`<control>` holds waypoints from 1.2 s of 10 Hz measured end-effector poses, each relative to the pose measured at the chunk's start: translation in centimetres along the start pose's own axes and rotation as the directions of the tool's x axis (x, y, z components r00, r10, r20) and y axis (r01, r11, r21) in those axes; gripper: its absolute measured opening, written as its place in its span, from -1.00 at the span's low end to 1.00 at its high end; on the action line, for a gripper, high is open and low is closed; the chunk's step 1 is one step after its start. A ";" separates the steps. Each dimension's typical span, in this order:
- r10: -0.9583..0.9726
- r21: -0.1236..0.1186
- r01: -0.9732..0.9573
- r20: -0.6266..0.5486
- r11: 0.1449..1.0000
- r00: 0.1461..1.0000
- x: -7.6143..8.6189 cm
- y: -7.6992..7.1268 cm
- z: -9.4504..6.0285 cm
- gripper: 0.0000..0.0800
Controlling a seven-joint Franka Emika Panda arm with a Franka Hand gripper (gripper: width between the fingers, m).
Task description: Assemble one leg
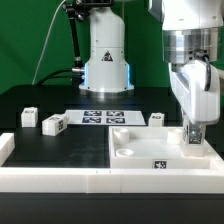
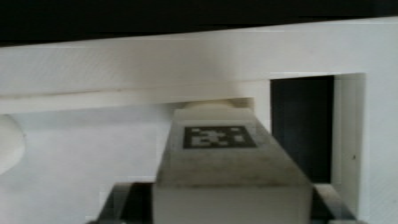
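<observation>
Table: the black work surface carries every part, bounded in front by a white rail.
Panel: the large white square panel with round corner sockets lies flat at the exterior view's right.
Marker board: the thin flat white marker board sits behind it.
My gripper: my two-finger gripper points down over the panel's near right corner, clamped on a leg.
Held leg: the small white block-shaped leg with its square tag stands between my fingers, above the panel.
Loose legs: three small white tagged pegs rest on the table.
</observation>
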State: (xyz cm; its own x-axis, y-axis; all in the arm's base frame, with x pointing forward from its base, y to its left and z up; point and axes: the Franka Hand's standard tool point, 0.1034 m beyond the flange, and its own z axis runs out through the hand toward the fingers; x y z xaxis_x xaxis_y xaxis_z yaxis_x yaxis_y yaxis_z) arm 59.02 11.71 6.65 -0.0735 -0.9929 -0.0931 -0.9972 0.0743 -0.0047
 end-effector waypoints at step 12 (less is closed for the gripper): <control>-0.921 -0.007 0.921 -0.009 0.390 0.390 -0.5 0.0 0.1 0.62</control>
State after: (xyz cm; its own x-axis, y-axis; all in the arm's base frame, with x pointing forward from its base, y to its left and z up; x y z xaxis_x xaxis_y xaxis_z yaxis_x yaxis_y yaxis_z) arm 59.04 12.18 6.64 0.8894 -0.4566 -0.0229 -0.4569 -0.8859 -0.0809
